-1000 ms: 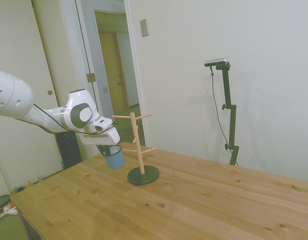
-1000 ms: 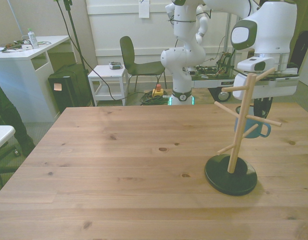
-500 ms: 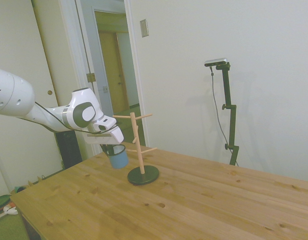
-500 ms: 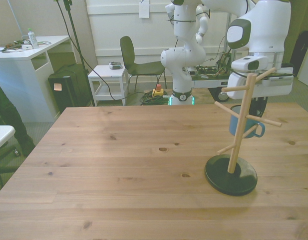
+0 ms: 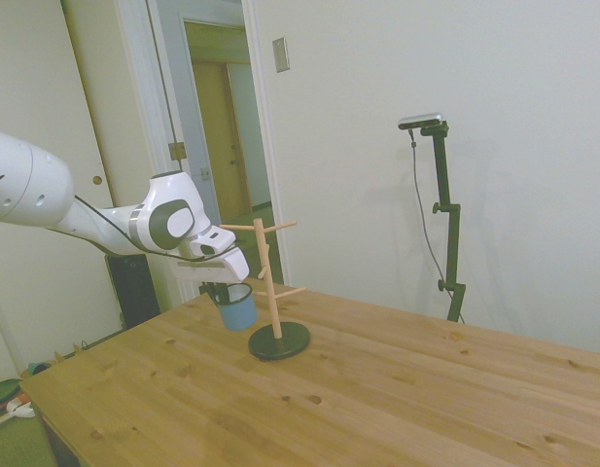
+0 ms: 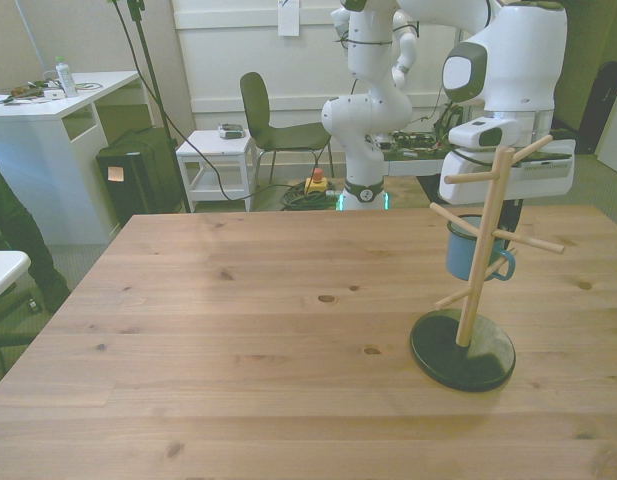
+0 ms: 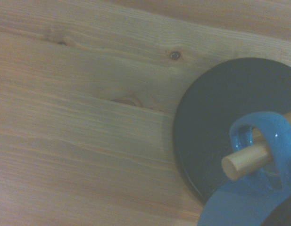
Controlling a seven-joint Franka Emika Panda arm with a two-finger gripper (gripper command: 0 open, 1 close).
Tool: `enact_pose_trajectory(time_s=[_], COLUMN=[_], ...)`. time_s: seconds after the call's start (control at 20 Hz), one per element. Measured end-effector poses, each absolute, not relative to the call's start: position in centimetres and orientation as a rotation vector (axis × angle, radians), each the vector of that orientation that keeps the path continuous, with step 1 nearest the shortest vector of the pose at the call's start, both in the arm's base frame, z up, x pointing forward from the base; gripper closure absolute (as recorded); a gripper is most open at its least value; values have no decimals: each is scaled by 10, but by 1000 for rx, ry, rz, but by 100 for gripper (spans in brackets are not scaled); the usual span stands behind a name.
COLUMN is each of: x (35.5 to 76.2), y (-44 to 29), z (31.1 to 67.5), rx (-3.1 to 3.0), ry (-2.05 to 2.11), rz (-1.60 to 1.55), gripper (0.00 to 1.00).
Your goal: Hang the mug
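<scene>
I see the light-blue mug (image 6: 466, 250) held up in the air above the wooden bench (image 6: 238, 340), right next to the wooden peg stand (image 6: 476, 262). The pincer (image 6: 475, 214) comes down on the mug from above, and its dark fingers are closed on the rim.

In the wrist view the mug's handle (image 7: 261, 150) is a blue loop, and the round end of one wooden peg (image 7: 245, 160) passes through this loop. Under it I see the dark round base (image 7: 211, 127) of the stand on the bench planks. So the handle is already around a peg. I cannot tell if the mug rests its weight on the peg.

In the front view the mug is behind the stand's upright post, between the upper pegs and the lowest one, with its handle toward the front view's right. In the side view the mug (image 5: 237, 305) hangs just beside the post (image 5: 268, 282), on the arm's side, clearly above the base (image 5: 279, 341).

At the back in the front view there are a dark chair (image 6: 273, 125), a small white trolley (image 6: 216, 160) and a white desk (image 6: 48, 130).
</scene>
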State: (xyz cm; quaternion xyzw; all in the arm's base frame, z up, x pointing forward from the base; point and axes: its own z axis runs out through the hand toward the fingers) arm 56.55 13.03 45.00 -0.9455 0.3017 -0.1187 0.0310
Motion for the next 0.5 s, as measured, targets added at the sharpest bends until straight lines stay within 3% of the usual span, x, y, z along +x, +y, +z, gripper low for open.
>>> enact_pose_trajectory(time_s=[0.45, 0.5], x=[572, 572], y=[123, 121], z=[450, 451], rx=[-2900, -2900], ry=[955, 961], rz=[-365, -364], gripper=[100, 0])
